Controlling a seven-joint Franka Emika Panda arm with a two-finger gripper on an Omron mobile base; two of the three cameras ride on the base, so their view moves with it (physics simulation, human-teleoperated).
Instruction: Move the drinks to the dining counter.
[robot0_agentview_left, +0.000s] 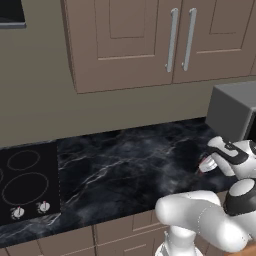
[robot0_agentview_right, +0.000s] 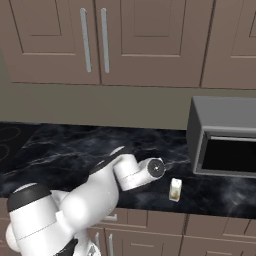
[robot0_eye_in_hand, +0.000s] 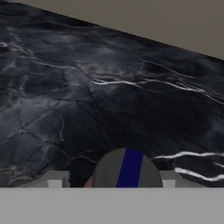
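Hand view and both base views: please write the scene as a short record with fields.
place: black marble worktop under brown wall cabinets
can: grey with a blue stripe, low between the fingers of the tool
grip: unclear whether the tool is closed on the can
carton: upright on the worktop, in front of the toaster oven
cooktop: left end of the worktop

No legible text or labels anywhere.
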